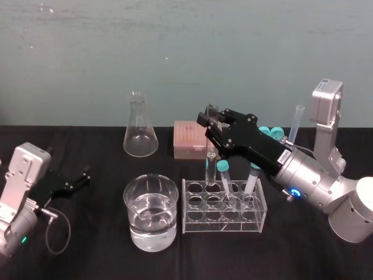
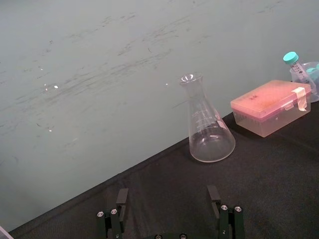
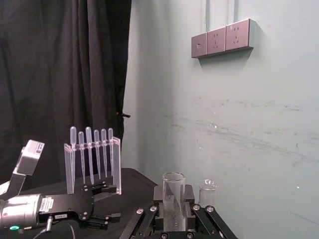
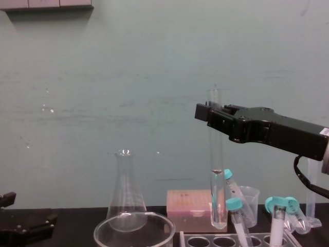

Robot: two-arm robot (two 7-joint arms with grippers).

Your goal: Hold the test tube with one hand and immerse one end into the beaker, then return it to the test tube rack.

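On the black table (image 1: 99, 256), the water-filled beaker (image 1: 131, 213) stood near the front edge. The test tube rack (image 1: 224, 221) was just beside it, on the side toward the right edge. The right tool (image 1: 213, 122) was clenched on the test tube (image 1: 209, 166), holding it upright with its lower end at the rack's second back-row hole from the beaker side. The left tool (image 1: 81, 175) rested released near the left edge.

Was a laboratory, plainly. Showed as much through the glassware set out on a black-draped table (image 1: 93, 256): a beaker (image 1: 150, 213) of clear liquid, a conical flask (image 1: 140, 131), a translucent test tube rack (image 1: 224, 207) with teal-capped tubes (image 1: 224, 168), a pink lidded box (image 1: 189, 140), a stand of droppers (image 3: 92, 159). Backed onto a bare pale-green wall (image 1: 175, 52) with sockets (image 3: 222, 37).
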